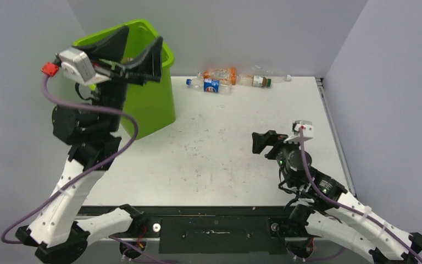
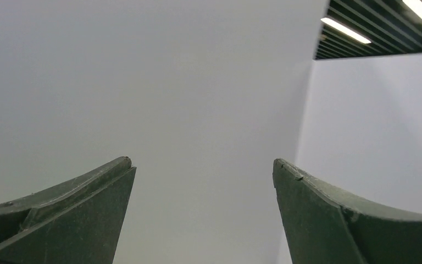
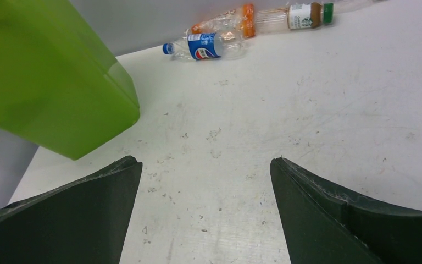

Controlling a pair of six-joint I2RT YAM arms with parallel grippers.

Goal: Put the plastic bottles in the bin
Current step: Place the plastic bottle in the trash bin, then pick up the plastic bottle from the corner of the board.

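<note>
Plastic bottles (image 1: 210,85) — four of them — lie in a bunch at the top middle of the frame, at the far edge of the desk (image 1: 214,165). The bin (image 1: 154,104) stands at the upper left. The left claw (image 1: 143,37) hangs over the bin's mouth, wide open and empty, so I think a drop is done. The right claw (image 3: 204,160) sits low at the lower right, wide open and empty too, facing the bottles. Next it must reach far across and close on one. The desk is white with small scuff marks. Plain grey walls stand around.
</note>
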